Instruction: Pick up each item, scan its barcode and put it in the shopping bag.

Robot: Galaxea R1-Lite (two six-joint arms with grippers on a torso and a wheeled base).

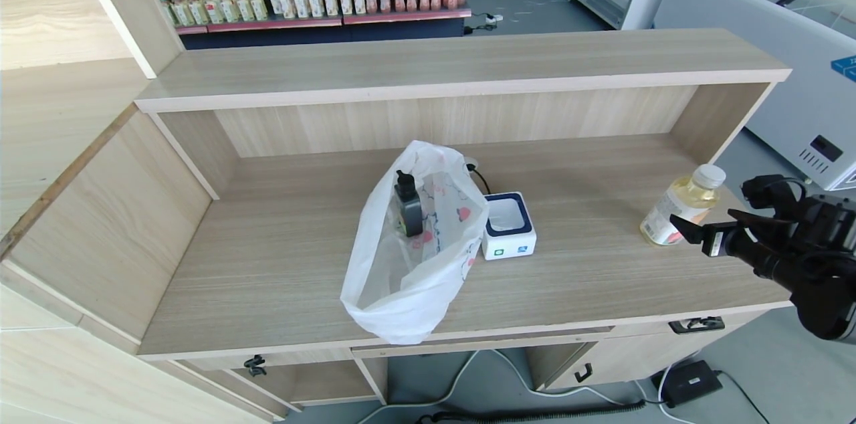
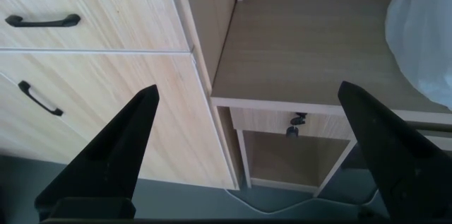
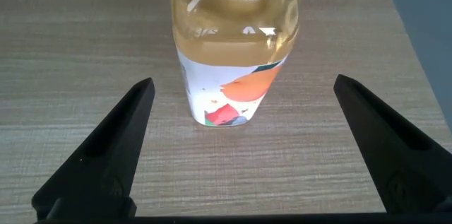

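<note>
A clear bottle (image 1: pixel 681 205) of pale yellow drink with a white cap and printed label stands at the counter's right end. My right gripper (image 1: pixel 710 227) is open just beside it; in the right wrist view the bottle (image 3: pixel 235 44) stands a short way ahead of the spread fingers (image 3: pixel 106 157). A white plastic shopping bag (image 1: pixel 414 243) lies open mid-counter with a dark pump bottle (image 1: pixel 407 204) inside. A small white barcode scanner (image 1: pixel 508 226) with a dark rim sits right of the bag. My left gripper (image 2: pixel 247 153) is open, facing the counter's left front corner.
The wooden counter (image 1: pixel 575 290) has a raised back shelf and side walls. Drawers with black handles (image 2: pixel 42 20) sit left of the counter. A cable runs from the scanner to the back wall. Store shelves with drinks and freezers stand beyond.
</note>
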